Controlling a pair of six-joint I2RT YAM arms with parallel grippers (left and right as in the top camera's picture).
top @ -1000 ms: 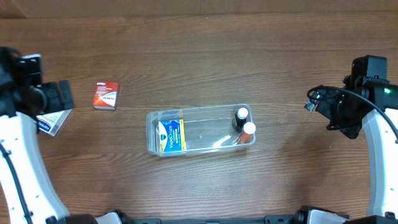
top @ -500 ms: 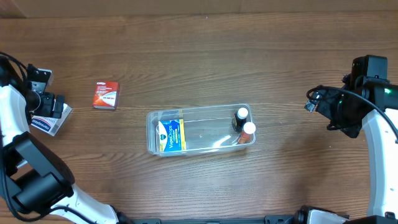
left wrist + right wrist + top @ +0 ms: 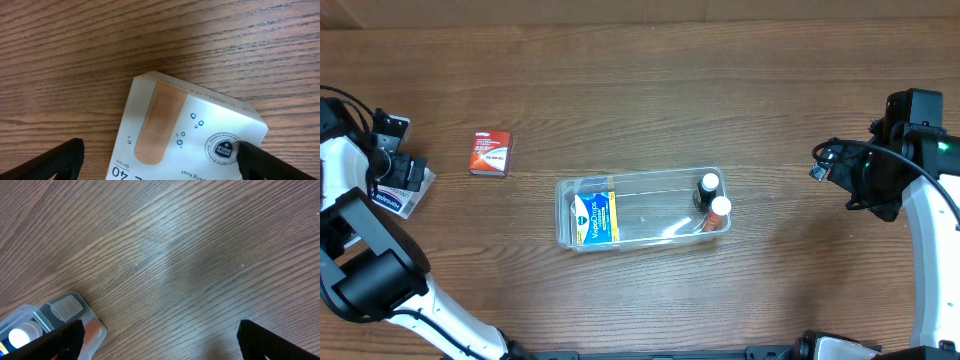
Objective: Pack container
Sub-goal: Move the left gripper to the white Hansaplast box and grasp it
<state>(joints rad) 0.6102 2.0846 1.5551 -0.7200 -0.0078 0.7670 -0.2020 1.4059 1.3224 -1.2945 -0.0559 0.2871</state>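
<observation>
Leftward and lower than a second before, the left hand (image 3: 400,170) sat over a white plaster box (image 3: 185,130), fingers spread wide. Mid-frame overhead, the container (image 3: 655,215) lay long axis left-right. Only the wrist view showed the box's printed strip. The right hand (image 3: 160,340) hung, fingers parted.

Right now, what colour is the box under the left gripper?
The bandage box is white with a tan strip; left wrist view.
</observation>
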